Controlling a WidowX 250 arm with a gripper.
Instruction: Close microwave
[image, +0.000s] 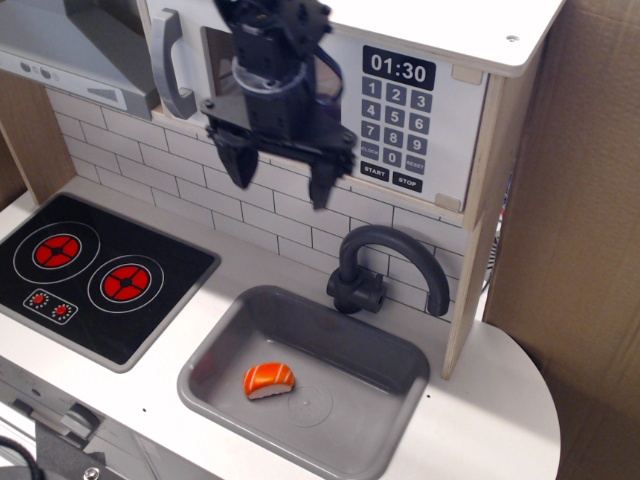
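- One job is ours here: shutting the microwave (330, 75), the light-wood box up high at the back, above the white brick wall (230, 190).
- Its white door (200, 60) with the grey bar handle (170, 65) sits to the left of the black keypad (397, 110) that shows 01:30.
- We think the door looks almost flat against the box, but the arm hides part of it, so we cannot tell if it is shut all the way.
- To do this step well, we judge that a flat, slow push on the door face near the handle side is best, going straight toward the box.
- We should not hook the handle, since that could pull the door back out.
- Our gripper (280, 175) hangs in front of the microwave, pointing down toward the sink (210, 365).
- Its two dark fingers (232, 160) are spread wide apart, with a big gap between them.
- We hold nothing in that gap, and the fingers do not seem to touch the door or the wall.
- Below, the black tap (385, 265) stands by the sink, and a small orange and white toy food (269, 379) lies in it.
- We should stay well above the tap when we move.
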